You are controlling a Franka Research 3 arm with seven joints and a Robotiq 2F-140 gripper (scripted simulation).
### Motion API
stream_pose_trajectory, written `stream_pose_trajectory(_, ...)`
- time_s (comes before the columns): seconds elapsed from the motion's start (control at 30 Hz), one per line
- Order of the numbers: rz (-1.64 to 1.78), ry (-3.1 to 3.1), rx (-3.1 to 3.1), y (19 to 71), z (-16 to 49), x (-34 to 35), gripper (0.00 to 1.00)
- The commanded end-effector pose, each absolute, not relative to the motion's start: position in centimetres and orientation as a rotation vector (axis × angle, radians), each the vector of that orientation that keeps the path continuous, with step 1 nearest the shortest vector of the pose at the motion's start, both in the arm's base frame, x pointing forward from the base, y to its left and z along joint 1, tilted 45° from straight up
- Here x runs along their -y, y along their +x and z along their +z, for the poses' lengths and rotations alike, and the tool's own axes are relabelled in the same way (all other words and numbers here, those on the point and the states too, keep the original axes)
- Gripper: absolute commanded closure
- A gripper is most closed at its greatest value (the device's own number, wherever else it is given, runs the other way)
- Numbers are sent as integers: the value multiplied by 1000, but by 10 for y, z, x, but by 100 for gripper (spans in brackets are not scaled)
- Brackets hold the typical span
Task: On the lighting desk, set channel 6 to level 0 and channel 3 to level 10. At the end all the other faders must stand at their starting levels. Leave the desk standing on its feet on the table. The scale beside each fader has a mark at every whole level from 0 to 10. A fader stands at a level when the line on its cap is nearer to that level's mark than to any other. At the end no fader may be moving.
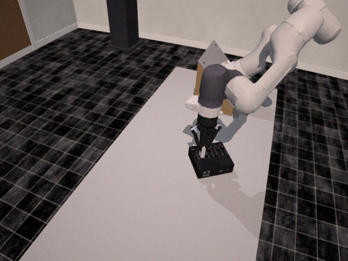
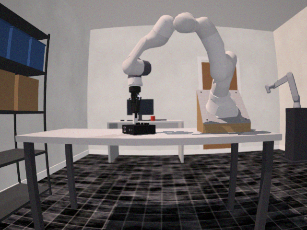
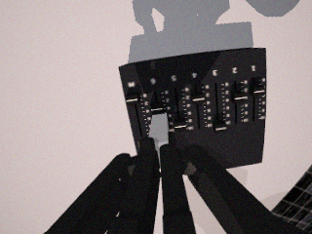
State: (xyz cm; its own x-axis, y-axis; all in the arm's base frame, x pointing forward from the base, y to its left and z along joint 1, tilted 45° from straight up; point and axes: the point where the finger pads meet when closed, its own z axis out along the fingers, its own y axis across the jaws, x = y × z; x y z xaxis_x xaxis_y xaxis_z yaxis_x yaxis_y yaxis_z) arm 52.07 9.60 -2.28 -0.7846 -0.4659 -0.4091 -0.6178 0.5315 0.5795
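Observation:
The lighting desk (image 1: 211, 162) is a small black box standing flat on the white table; it also shows in the exterior view (image 2: 138, 129) and the wrist view (image 3: 195, 107). Its top carries several faders with light cap lines at differing heights. My gripper (image 3: 161, 125) is shut, with its pale fingertips pointing straight down onto the desk's top, over the second fader slot from the left in the wrist view. In the top view the gripper (image 1: 203, 153) stands at the desk's left part. The fader cap of that slot shows just beyond the fingertips.
The arm's base sits on a slanted wooden mount (image 1: 213, 84) at the far end of the table. A shelf with boxes (image 2: 19, 74) stands left of the table. A second table with a monitor (image 2: 145, 109) is behind.

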Motion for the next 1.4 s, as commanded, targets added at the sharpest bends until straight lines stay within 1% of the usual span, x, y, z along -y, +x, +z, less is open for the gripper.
stream_pose_trajectory(0.0,1089,-919,-2562,520,-24,-94,100)
stream_pose_trajectory(1.37,1089,-919,-2562,509,-30,-87,100)
